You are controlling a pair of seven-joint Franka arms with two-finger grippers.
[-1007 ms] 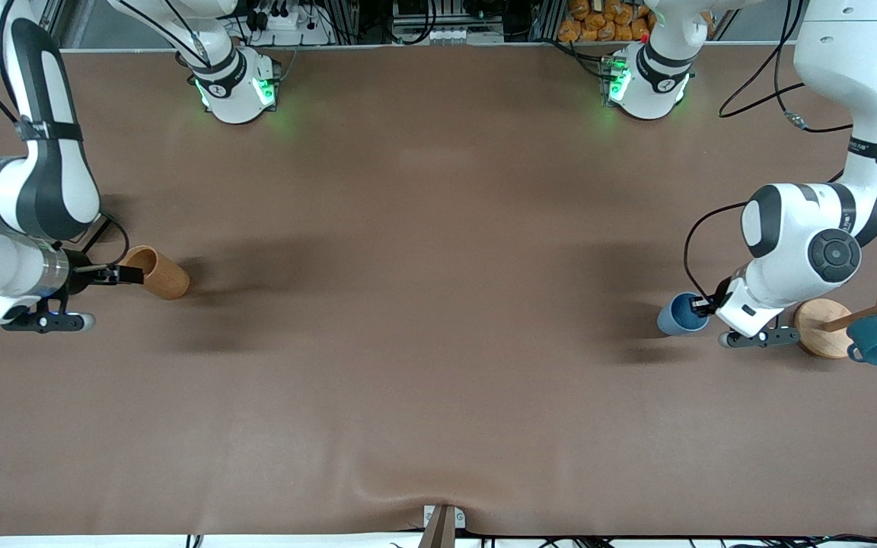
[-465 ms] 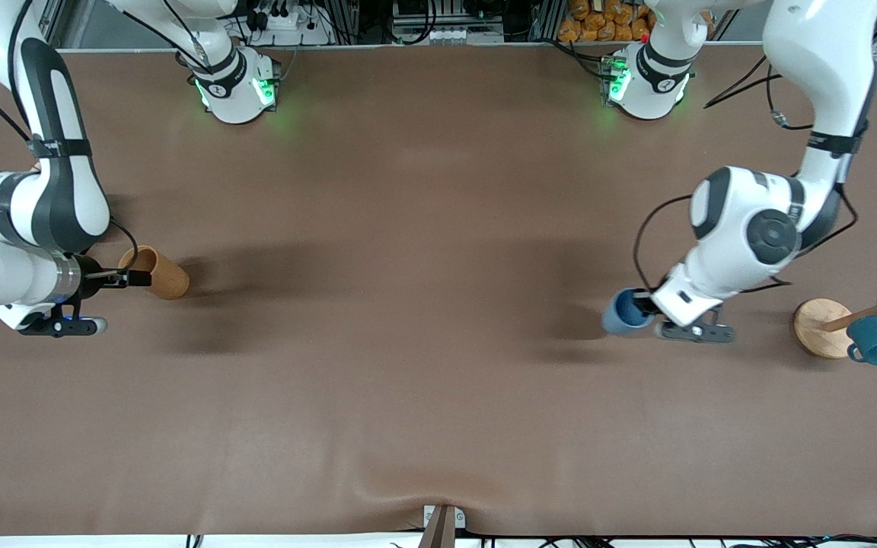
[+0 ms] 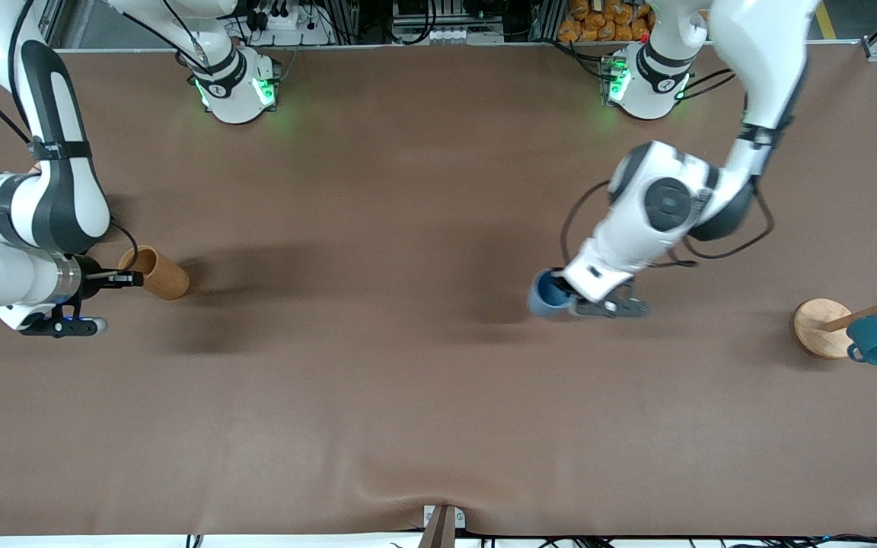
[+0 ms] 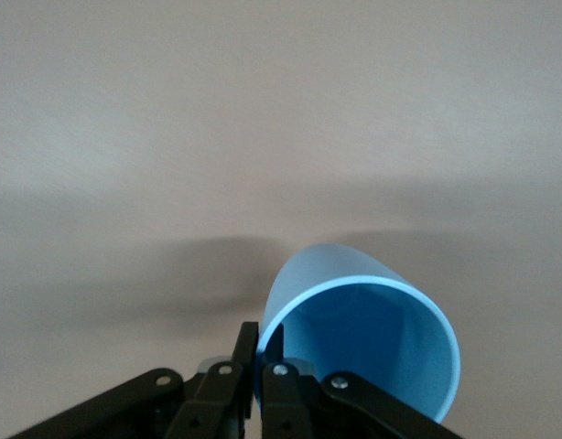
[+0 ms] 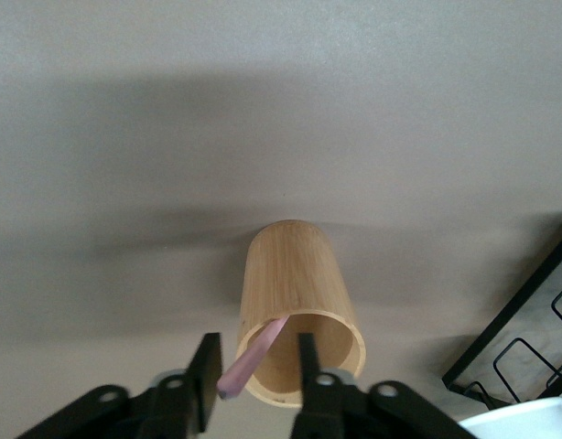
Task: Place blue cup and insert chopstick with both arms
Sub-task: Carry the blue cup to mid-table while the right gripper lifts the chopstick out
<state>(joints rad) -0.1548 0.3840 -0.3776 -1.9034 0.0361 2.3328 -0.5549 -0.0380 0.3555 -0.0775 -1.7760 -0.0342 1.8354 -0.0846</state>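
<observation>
A high front camera faces both arms; wrist cameras look closely past their jaws.

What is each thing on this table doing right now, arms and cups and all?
Left gripper: shut on the blue cup's rim, over mid-table.
Blue cup: carried, tilted.
Right gripper: at the wooden cylinder's mouth, fingers either side of the chopstick.
Chopstick: leaning out of the cylinder.
Wooden cylinder: standing toward the right arm's end.
Teal mug: hanging on the wooden rack.
</observation>
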